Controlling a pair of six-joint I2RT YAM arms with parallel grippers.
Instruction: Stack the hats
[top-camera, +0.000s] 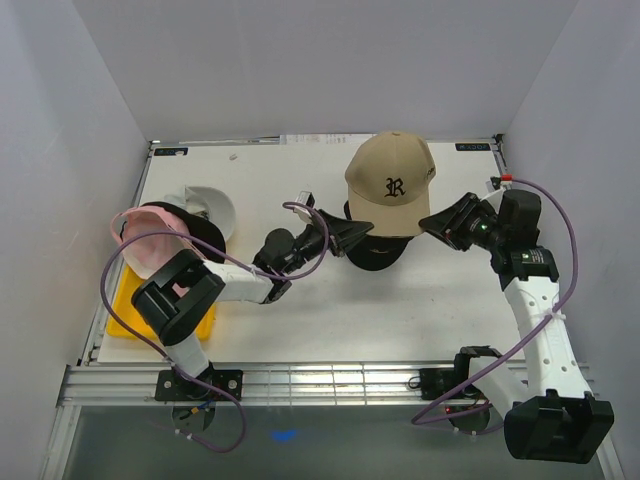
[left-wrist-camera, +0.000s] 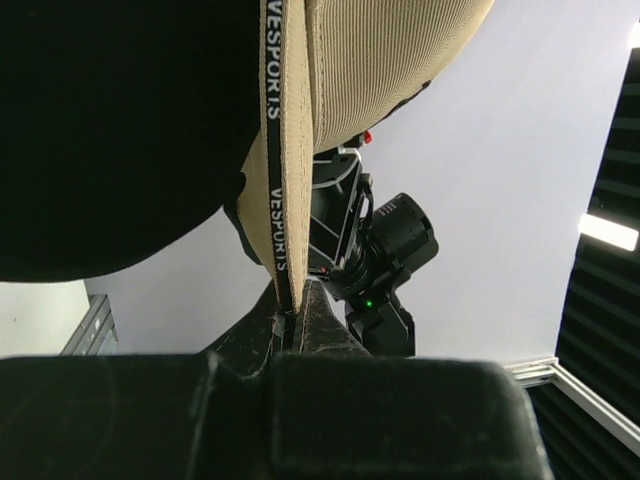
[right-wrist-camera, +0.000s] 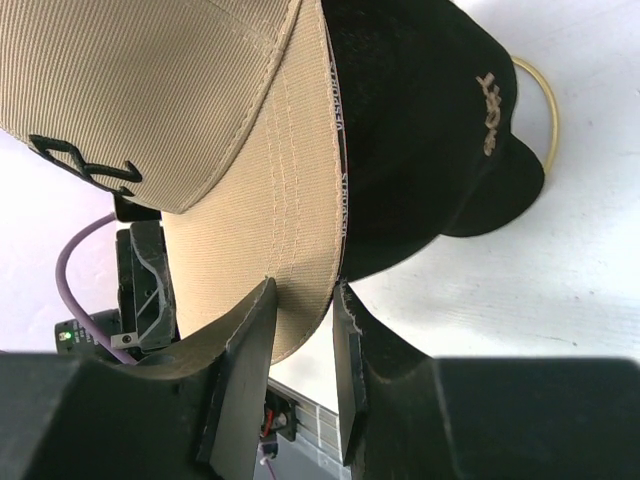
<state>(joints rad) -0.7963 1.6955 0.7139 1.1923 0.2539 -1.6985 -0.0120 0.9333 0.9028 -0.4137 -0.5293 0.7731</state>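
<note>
Over the middle of the bench, the tan cap sits directly above the black cap, both brims pointing near. Left fingers are pinched narrow on its rim and right fingers grip its brim. The view from above hides whether the caps touch.

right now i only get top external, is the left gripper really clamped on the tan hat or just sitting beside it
Observer: Clamped. The left wrist view shows the left gripper shut on the edge of the tan hat, at its brim.
Operator: and the right side
Observer: In the right wrist view the same brim sits inside the right gripper, and both fingertips look pressed against it.
Operator: anything hidden by the black hat
Observer: A gold wire ring peeks out from behind the brim of the black hat.
</note>
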